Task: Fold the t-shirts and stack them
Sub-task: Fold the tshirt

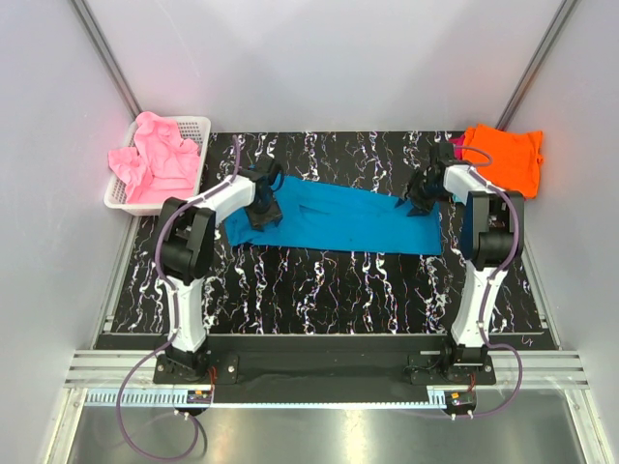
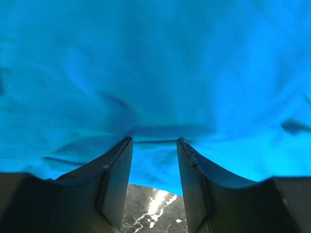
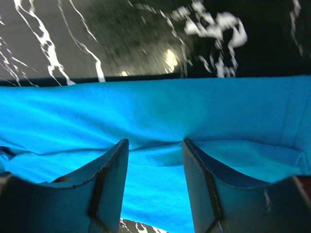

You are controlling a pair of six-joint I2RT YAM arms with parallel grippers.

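Note:
A teal-blue t-shirt [image 1: 338, 220] lies spread in a long band across the black marbled table [image 1: 319, 290]. My left gripper [image 1: 263, 215] presses down on its left end and my right gripper [image 1: 418, 206] on its right end. In the left wrist view the left gripper [image 2: 154, 141] has its jaws apart, tips dug into the teal cloth [image 2: 155, 68], with a crease running from tip to tip. The right wrist view shows the right gripper [image 3: 155, 141] the same way, jaws apart on the cloth [image 3: 155, 111] near its far edge. Neither has closed on the cloth.
A white mesh basket [image 1: 117, 199] at the back left holds a crumpled pink t-shirt [image 1: 160, 159]. At the back right corner an orange t-shirt [image 1: 503, 159] lies folded, with a magenta edge [image 1: 456, 143] showing under it. Grey walls enclose the table.

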